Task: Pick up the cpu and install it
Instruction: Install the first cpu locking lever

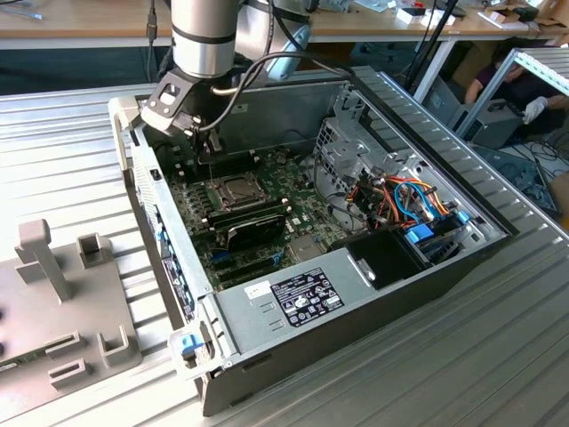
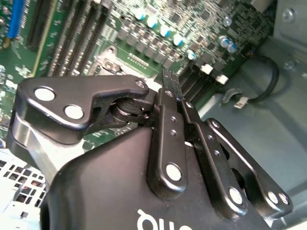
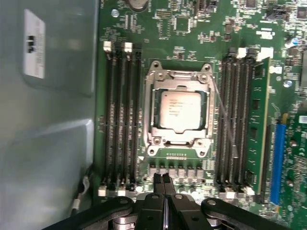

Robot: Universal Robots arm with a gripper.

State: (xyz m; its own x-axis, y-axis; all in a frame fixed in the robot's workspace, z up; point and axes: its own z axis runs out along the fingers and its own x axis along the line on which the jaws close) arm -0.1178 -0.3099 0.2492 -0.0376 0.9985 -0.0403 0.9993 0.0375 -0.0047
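The cpu [image 3: 180,111], a small square chip with a flat silver top, lies in the socket on the green motherboard [image 3: 192,28], and the metal socket frame [image 3: 178,72] lies around it. In the exterior view the cpu [image 1: 238,188] sits in the middle of the board inside the open computer case [image 1: 427,116]. My gripper [image 3: 163,180] hovers just beside the socket's edge, over a row of small components, with its black fingers pressed together and nothing between them. The exterior view puts the gripper [image 1: 212,144] above the board's far side, and the second wrist view looks along the gripper [image 2: 169,79] toward the board.
Memory slots [image 3: 120,120] flank the socket on both sides, with a green module [image 3: 261,124] in one. A long black module [image 1: 253,224] lies beside the socket. The power supply [image 1: 302,298], drive cage [image 1: 351,151] and coloured cables [image 1: 409,200] fill the case's right. A grey fixture [image 1: 62,302] stands outside.
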